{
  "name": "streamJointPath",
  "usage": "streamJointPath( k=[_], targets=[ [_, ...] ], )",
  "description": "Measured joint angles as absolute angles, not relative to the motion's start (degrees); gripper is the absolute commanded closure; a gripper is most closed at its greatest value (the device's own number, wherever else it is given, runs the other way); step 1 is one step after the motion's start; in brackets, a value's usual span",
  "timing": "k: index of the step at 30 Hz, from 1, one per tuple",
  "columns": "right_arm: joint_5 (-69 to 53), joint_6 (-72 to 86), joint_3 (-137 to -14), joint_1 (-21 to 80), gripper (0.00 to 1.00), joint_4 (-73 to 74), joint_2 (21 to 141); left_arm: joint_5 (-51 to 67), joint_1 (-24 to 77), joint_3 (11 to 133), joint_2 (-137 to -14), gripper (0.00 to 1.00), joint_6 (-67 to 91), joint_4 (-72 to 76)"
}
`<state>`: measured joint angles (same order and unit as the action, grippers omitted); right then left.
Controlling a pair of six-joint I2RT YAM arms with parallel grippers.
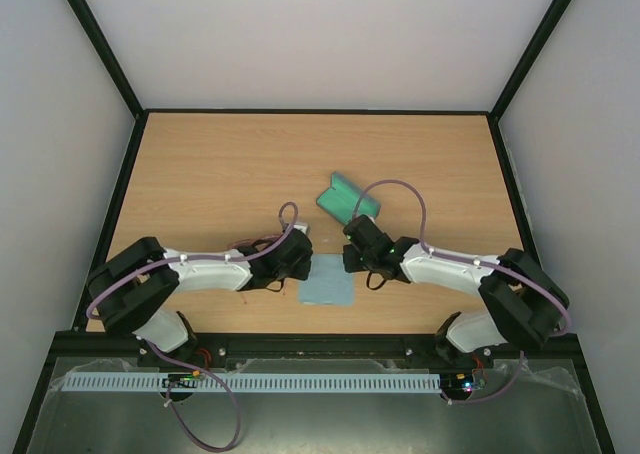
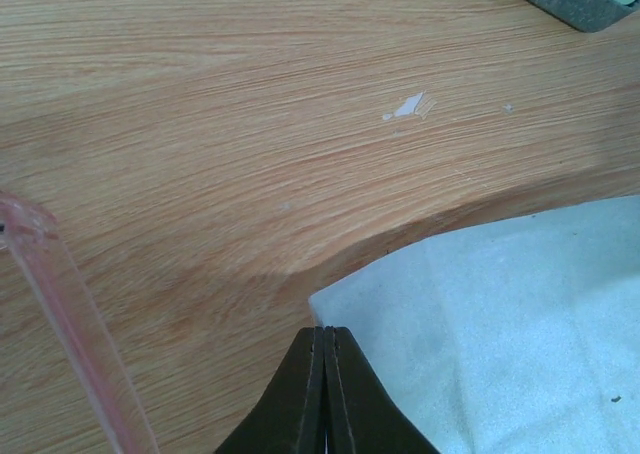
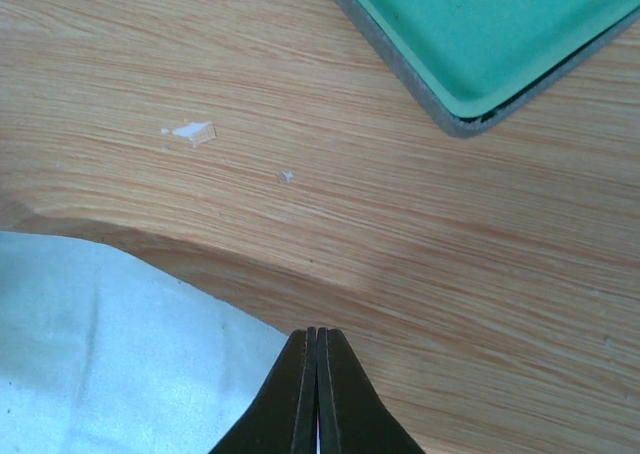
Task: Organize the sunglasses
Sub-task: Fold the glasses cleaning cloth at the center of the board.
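Gripper L & gripper R closed, tips at cloth corners; case beyond, sunglasses beside L.

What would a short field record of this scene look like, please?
table: wooden top
cloth: light blue, near the front edge
case: open, green lining up, beyond the cloth
left gripper: shut, tips at the cloth's corner
right gripper: shut, tips at the cloth's edge
sunglasses: one pink arm shows in the left wrist view; rest unclear
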<state>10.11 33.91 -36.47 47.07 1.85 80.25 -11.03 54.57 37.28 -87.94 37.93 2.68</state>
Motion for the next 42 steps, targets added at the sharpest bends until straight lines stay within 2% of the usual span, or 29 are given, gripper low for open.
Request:
streamJointPath(
  k=[42],
  targets=[
    [9.5,38.9,-32.3,51.8,0.99,5.9,69.7,-14.2,60.6,31.1,-77.1,0.98,41.7,2.0]
  ],
)
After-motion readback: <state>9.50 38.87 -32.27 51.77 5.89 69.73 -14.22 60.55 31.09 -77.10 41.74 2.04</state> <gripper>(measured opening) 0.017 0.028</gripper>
